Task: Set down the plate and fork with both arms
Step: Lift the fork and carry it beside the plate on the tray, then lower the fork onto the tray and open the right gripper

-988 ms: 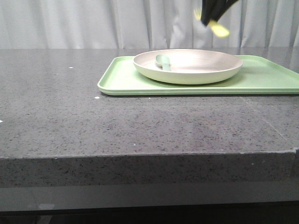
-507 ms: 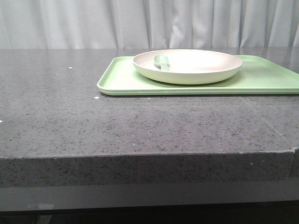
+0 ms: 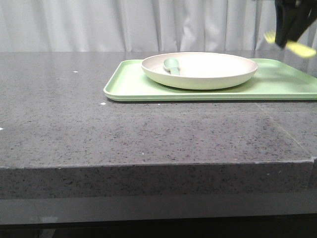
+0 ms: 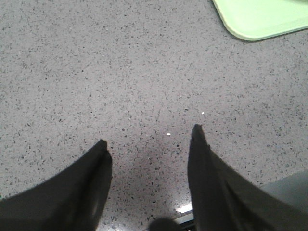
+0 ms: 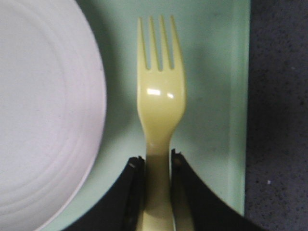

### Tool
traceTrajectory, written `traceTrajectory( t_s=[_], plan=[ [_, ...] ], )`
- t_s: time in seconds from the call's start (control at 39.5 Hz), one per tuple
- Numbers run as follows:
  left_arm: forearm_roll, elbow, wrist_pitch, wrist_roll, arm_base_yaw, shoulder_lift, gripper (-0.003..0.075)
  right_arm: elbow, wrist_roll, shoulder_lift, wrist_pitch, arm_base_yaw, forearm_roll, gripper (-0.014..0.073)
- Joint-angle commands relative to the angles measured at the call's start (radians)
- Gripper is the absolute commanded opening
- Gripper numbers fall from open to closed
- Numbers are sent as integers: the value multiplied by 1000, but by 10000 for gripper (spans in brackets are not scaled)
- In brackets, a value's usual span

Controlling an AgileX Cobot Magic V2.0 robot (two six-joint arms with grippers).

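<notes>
Above the green tray (image 5: 211,57), the right gripper (image 5: 158,161) is pinching the yellow fork (image 5: 159,96) beside the cream plate (image 5: 43,115); the left gripper (image 4: 149,149) is hanging spread.

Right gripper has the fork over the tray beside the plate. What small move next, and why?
Probably lower the right gripper straight down: the fork hangs over bare tray beside the plate, not yet resting on it.

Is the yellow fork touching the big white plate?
Apart. The right wrist view shows a strip of green tray between the fork, held by the right gripper, and the plate.
</notes>
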Motion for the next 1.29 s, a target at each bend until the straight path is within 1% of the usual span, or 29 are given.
traceTrajectory(
  t_s=[0.0,0.25,0.35,0.48,0.63,0.68,0.74,0.89,1.01,1.14,1.27],
  plan=[
    [-5,-26,-54,-2,5,-4,358,-13,-21,-23,-50,-8,-4,118],
    [-5,-26,-54,-2,5,-4,358,-13,-21,37,-87,-9,-4,119],
    [-5,-26,-54,-2,5,-4,358,-13,-21,46,-97,-9,-4,132],
    [-5,-26,-54,-2,5,-4,358,-13,-21,46,-100,-12,-4,223],
    [-5,-26,-54,-2,5,-4,358,-16,-21,46,-99,-15,-4,377],
    [-5,-26,-54,-2,5,-4,358,-19,-21,44,-97,-15,-4,414],
    [-5,-26,-54,-2,5,-4,358,-24,-21,42,-92,-15,-4,433],
    [-5,-26,-42,-2,5,-4,358,-26,-23,1,-85,-14,-2,436],
    [-5,-26,-22,-2,5,-4,358,-16,-35,-70,-53,-4,8,436],
    [-5,-26,-8,-2,5,-4,358,36,-62,-168,-48,25,8,436],
    [-5,-26,3,-2,5,-4,358,123,-79,-278,-72,76,8,436]
  ],
)
